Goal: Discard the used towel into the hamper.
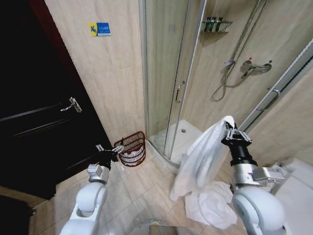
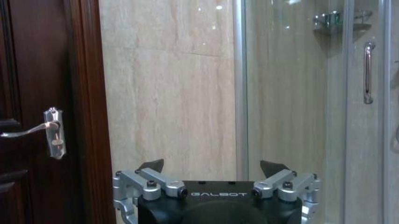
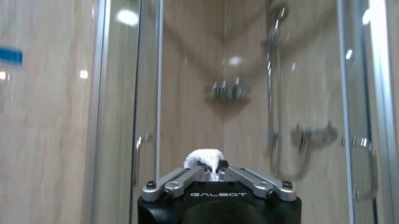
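room: tiled bathroom, beige wall tiles, dark wooden door [image 1: 34,122] on the left, glass shower cabin [image 1: 168,73] ahead, tile floor [image 1: 142,191] below
right gripper [image 1: 234,133]: raised high near the cabin, fingers pinched shut on a fold of the white towel [image 1: 200,159]; same pinch seen in the right wrist view, towel tuft [image 3: 204,158] poking up between closed fingers
towel: hangs long below the gripper, lower end bunched on or near the floor beside the right arm; contact with floor hard to confirm
hamper [image 1: 133,148]: reddish-brown ribbed basket on the floor by the wall, between door and cabin corner, something white already inside; well apart from the towel
left gripper [image 1: 106,152]: low, just beside the hamper, fingers spread open, holding nothing; open fingers [image 2: 153,165] also clear in the left wrist view
risk: small pinch on one fold, likely to slip under the towel's weight; trailing end may drag, catch on the cabin sill or drape over the hamper rim instead of dropping in
risk 2: small hamper opening, bulky towel, probable overhang or tipping
in the way: left arm parked next to the hamper, could crowd the approach; shower door handle [image 1: 179,91] and cabin frame close to the carry path
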### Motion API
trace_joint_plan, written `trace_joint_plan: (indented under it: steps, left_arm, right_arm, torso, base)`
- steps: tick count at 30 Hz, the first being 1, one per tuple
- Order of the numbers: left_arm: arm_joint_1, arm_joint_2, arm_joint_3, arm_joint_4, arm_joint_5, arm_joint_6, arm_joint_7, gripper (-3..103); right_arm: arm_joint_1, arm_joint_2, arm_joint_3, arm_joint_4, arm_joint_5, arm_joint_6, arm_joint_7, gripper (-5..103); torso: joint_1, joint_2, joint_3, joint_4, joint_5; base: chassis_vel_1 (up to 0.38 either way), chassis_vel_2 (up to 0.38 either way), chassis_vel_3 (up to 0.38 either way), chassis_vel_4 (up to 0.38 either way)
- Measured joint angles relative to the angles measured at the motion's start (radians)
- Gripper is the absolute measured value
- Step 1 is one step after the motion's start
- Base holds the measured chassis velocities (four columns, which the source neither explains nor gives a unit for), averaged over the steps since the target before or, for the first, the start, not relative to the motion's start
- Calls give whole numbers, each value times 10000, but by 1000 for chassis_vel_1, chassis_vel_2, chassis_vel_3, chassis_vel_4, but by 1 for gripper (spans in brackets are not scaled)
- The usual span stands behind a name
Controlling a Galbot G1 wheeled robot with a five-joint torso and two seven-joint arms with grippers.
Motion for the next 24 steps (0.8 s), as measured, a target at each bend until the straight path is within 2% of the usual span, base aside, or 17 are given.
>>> trace_joint_plan:
  steps: [2,5,10,18,24]
  left_arm:
    - [0,0,0,-1,0,0,0,100]
    - [0,0,0,0,0,0,0,100]
    - [0,0,0,0,0,0,0,100]
    - [0,0,0,0,0,0,0,100]
    - [0,0,0,0,0,0,0,100]
  right_arm:
    - [-216,-106,34,-8,493,-511,-22,2]
    - [-359,-267,202,-9,916,-870,1,2]
    - [-444,-441,545,-8,1596,-1176,111,2]
    - [-227,-847,979,-7,1952,-1174,134,2]
    - [-141,-837,960,-7,1815,-994,-45,2]
  torso:
    - [0,0,0,-1,2]
    - [0,0,0,-1,1]
    - [0,0,0,-2,1]
    - [0,0,0,0,0]
    - [0,0,0,-1,1]
  base:
    - [0,0,0,0]
    - [0,0,0,0]
    - [0,0,0,0]
    - [0,0,0,0]
    - [0,0,0,0]
